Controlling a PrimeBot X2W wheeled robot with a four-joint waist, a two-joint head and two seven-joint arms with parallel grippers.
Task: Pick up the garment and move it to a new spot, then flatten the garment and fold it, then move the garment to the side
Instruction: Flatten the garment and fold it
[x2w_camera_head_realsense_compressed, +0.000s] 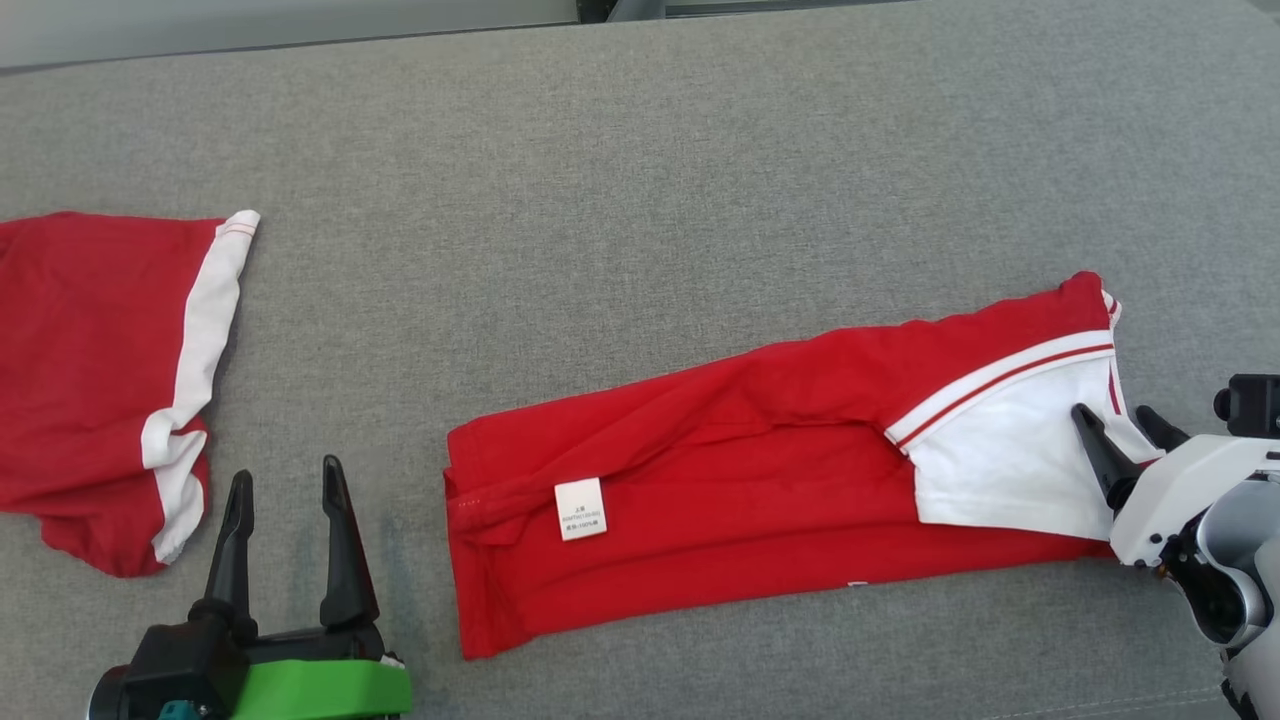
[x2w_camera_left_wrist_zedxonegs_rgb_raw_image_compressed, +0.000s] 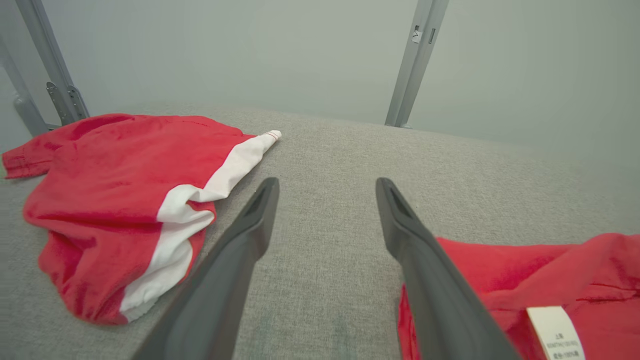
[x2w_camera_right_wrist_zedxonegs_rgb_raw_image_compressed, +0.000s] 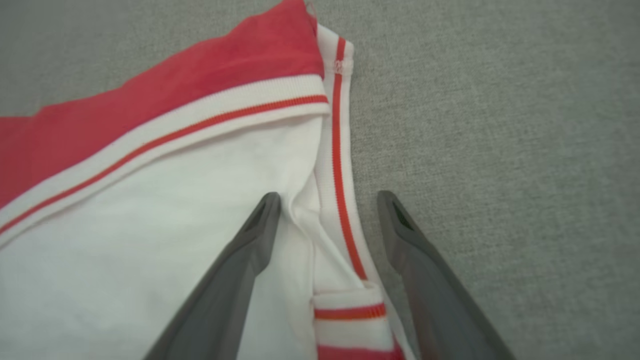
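**Right gripper** (x2w_camera_head_realsense_compressed: 1112, 412): the two fingers are spread and nothing is clamped between them. In the right wrist view they straddle the red-striped trim (x2w_camera_right_wrist_zedxonegs_rgb_raw_image_compressed: 339, 165) at the end of the garment. One finger lies over the white panel (x2w_camera_right_wrist_zedxonegs_rgb_raw_image_compressed: 150, 225). The other lies over bare grey upholstery (x2w_camera_right_wrist_zedxonegs_rgb_raw_image_compressed: 500, 150), just beside the trim. Whether either fingertip presses on the cloth cannot be determined.

**Garment** (x2w_camera_head_realsense_compressed: 750, 480): red, folded into a long band and lying flat on the upholstery. It sits right of centre in the head view and runs from lower left to upper right. The white panel with its trim forms the right end, at the right gripper. A white label (x2w_camera_head_realsense_compressed: 581, 508) sits near the left end (its print is too small to read).

**Left gripper** (x2w_camera_head_realsense_compressed: 285, 470): the fingers are spread and empty, over bare upholstery. It stands between the left end of the garment and a second red garment (x2w_camera_head_realsense_compressed: 90, 380), touching neither. In the left wrist view, the labelled corner of the garment (x2w_camera_left_wrist_zedxonegs_rgb_raw_image_compressed: 550, 270) shows beside one finger, and the second red garment (x2w_camera_left_wrist_zedxonegs_rgb_raw_image_compressed: 110, 185) lies on the other side.

**Second red garment**: red with a white band, crumpled, at the left edge of the head view and well apart from the garment.

**Background**: grey metal posts (x2w_camera_left_wrist_zedxonegs_rgb_raw_image_compressed: 415, 65) rise behind the far edge of the upholstery in the left wrist view.
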